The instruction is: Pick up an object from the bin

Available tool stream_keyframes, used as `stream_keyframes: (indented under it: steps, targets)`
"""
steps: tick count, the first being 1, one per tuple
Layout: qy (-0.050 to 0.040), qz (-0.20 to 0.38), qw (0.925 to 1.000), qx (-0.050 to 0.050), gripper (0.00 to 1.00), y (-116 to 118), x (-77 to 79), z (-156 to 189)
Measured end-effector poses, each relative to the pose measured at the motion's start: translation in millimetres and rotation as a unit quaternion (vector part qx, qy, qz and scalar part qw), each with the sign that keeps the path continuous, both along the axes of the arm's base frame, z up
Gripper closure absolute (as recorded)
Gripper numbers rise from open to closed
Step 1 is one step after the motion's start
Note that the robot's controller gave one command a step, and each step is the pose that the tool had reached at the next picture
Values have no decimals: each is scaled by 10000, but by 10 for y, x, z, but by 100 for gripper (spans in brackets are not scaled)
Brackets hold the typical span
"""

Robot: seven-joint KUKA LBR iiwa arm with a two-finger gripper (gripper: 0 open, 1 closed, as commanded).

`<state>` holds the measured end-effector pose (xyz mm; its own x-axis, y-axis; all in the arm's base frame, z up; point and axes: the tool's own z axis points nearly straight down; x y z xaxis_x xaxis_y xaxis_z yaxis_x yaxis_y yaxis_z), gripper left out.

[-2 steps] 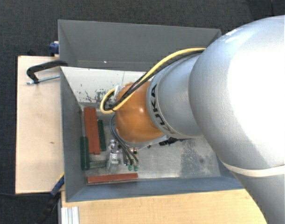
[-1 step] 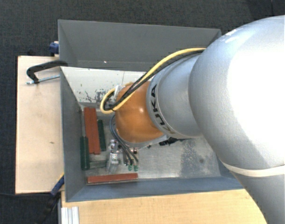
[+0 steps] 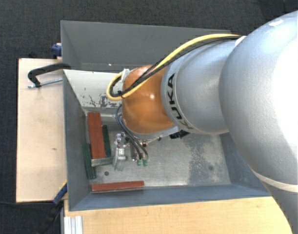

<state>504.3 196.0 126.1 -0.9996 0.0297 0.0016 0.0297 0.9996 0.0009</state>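
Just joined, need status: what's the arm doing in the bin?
The KUKA arm reaches into the grey bin from the right, its gripper low at the left end, next to a red-brown flat block with a dark green piece alongside. Another red-brown strip lies by the near wall. Whether anything is gripped can't be told.

My orange wrist cover is glossy, my silver arm shell smooth. The grey metal bin is matt, its floor scuffed; the red-brown block looks matt.
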Motion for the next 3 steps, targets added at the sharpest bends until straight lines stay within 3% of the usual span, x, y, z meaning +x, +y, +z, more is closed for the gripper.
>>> stream_keyframes:
  steps: [1, 2, 3]
  targets:
    - [-15, 65, 10000, 5, 100, -26, 76, 690]
    - [-17, -5, 10000, 1, 100, -295, -2, 385]
    - [-48, 2634, 9647, 4, 100, -320, 184, 1707]
